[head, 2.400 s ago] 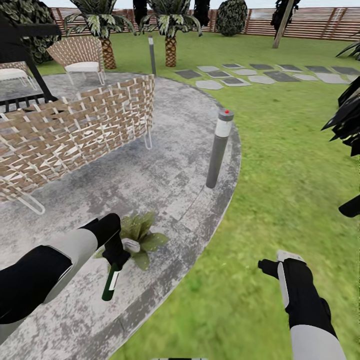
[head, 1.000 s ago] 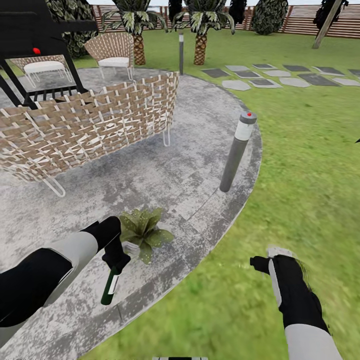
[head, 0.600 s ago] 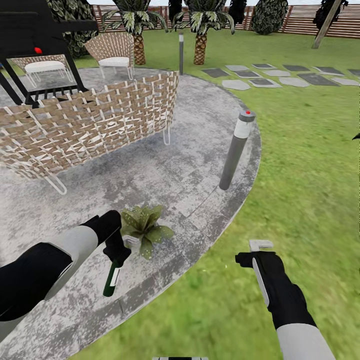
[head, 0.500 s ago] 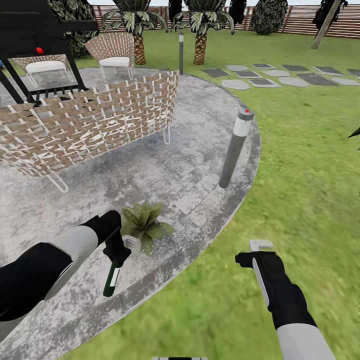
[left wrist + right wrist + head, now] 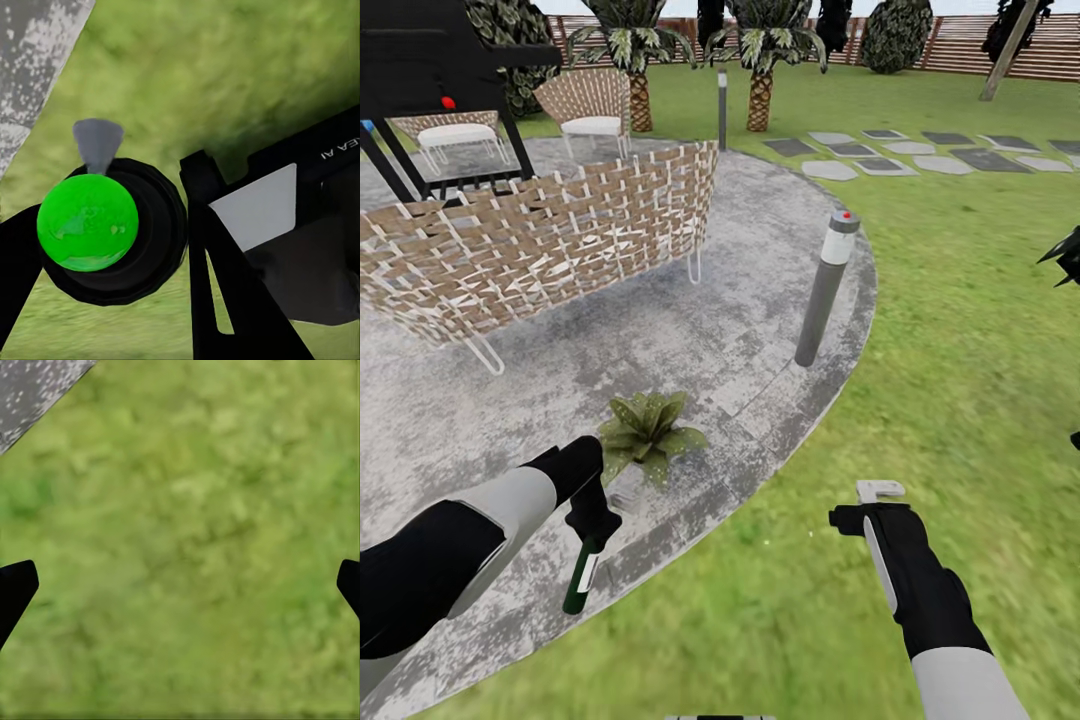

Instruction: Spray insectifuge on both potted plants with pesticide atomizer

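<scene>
My left gripper [image 5: 592, 520] is shut on the neck of the pesticide atomizer [image 5: 579, 582], a dark green bottle with a white label that hangs tilted below the fingers. In the left wrist view the atomizer [image 5: 88, 223] shows end-on as a green disc in a black ring, with its grey nozzle beside it. A potted plant [image 5: 648, 432] with pointed green leaves stands on the paved patio [image 5: 690, 350] just beyond the left gripper, its pot hidden under the leaves. My right gripper [image 5: 867, 500] hangs open over the lawn; in the right wrist view the right gripper [image 5: 182, 585] has only grass between its fingertips.
A grey bollard lamp [image 5: 822, 295] with a red dot stands at the patio's edge. A woven chair [image 5: 540, 250] sits beyond the plant, with a black frame [image 5: 440, 90] and a second chair behind. Stepping stones [image 5: 920, 155], palms and a fence lie farther back.
The whole view has shifted, so the camera moved. The right arm came left toward the patio edge. The left gripper still holds the atomizer, now slightly lower and farther from the plant.
</scene>
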